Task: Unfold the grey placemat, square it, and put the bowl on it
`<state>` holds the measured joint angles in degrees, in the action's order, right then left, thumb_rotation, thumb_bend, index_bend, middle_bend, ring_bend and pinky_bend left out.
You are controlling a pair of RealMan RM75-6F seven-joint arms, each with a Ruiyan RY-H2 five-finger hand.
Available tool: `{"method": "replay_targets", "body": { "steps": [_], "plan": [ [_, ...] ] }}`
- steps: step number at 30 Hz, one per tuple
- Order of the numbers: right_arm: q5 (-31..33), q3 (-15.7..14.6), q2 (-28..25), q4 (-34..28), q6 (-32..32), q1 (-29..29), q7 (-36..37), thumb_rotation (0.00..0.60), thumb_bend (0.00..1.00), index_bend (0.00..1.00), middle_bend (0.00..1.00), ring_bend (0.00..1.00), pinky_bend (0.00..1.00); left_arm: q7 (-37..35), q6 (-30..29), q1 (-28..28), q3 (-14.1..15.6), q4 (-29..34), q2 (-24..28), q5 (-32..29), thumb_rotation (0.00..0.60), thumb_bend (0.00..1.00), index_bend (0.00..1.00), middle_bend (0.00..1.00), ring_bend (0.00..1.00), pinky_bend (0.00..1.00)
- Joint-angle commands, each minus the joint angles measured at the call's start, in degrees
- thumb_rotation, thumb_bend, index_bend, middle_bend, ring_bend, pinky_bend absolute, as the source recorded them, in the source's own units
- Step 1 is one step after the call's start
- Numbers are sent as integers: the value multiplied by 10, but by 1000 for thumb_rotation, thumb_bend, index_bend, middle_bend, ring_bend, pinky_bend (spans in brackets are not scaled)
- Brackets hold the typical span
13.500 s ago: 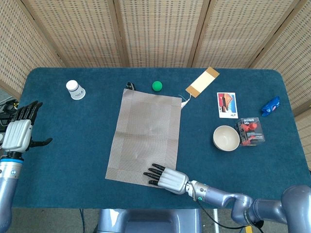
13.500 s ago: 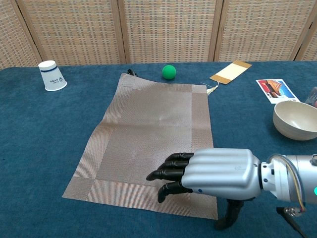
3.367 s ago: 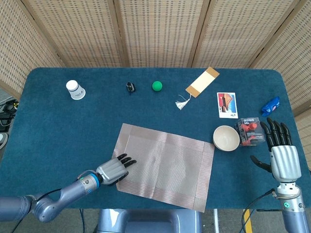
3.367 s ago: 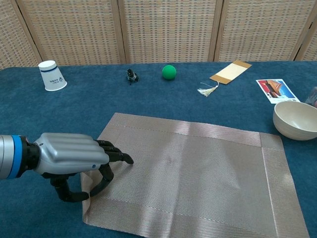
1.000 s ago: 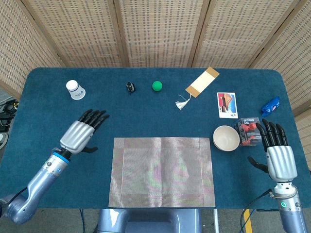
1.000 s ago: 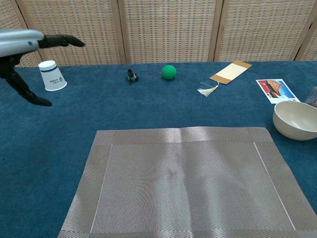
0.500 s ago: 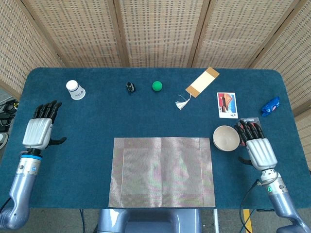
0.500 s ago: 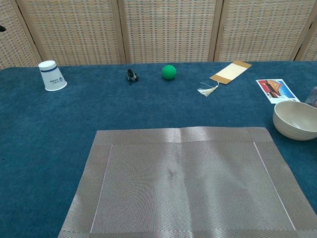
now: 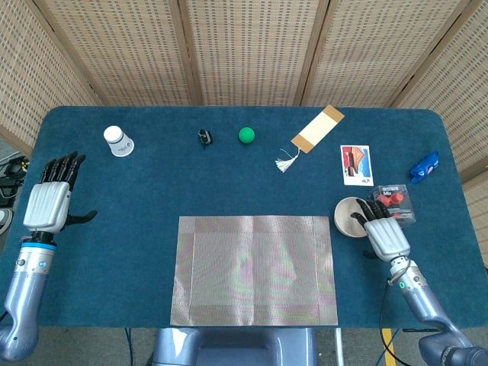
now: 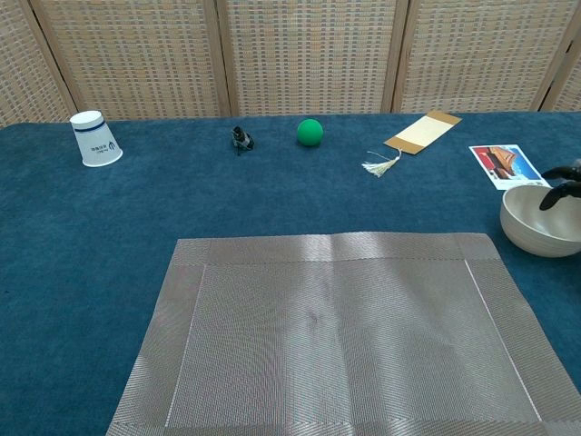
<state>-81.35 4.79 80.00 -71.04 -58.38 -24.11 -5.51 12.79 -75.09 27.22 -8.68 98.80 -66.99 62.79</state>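
Note:
The grey placemat (image 9: pixel 255 271) lies flat and unfolded near the table's front edge, its sides parallel to that edge; the chest view shows the placemat (image 10: pixel 336 336) filling the foreground. The beige bowl (image 9: pixel 347 216) stands upright on the blue cloth just off the mat's far right corner. My right hand (image 9: pixel 383 234) reaches over the bowl's right rim with fingers spread, and its dark fingertips (image 10: pixel 560 191) hang above the bowl (image 10: pixel 536 227); I see no grip. My left hand (image 9: pixel 49 203) hovers open at the table's left edge, far from the mat.
Along the back stand a white paper cup (image 9: pixel 118 140), a small black clip (image 9: pixel 203 136), a green ball (image 9: pixel 246 135) and a tasselled bookmark (image 9: pixel 316 130). A picture card (image 9: pixel 356 165), a red-and-black box (image 9: pixel 398 203) and a blue packet (image 9: pixel 425 166) lie near the bowl.
My right hand has moved left from beside the box until its fingers are over the bowl. My left hand has drawn back from near the mat to the table's left edge.

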Motion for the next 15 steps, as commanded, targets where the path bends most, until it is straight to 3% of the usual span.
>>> {"method": "replay_targets", "body": {
  "steps": [1,3,10,15],
  "plan": [
    [4,0,15,15,8,-7,1,600,1,319,0,0,0,-6,4,-3,-4,-1,3,1,600,0,0,0,0,0],
    [5,0,25,26,8,-10,5,600,31,373,0,0,0,-11,6,-5,-6,-2,4,2,600,0,0,0,0,0],
    [-7,4,64,76,-15,-17,32,600,361,613,0,0,0,-22,12,-9,-11,-3,7,7,600,0,0,0,0,0],
    [-41,2,94,125,-61,-20,70,600,403,675,0,0,0,-29,16,-12,-15,-4,9,10,600,0,0,0,0,0]
  ]
}}
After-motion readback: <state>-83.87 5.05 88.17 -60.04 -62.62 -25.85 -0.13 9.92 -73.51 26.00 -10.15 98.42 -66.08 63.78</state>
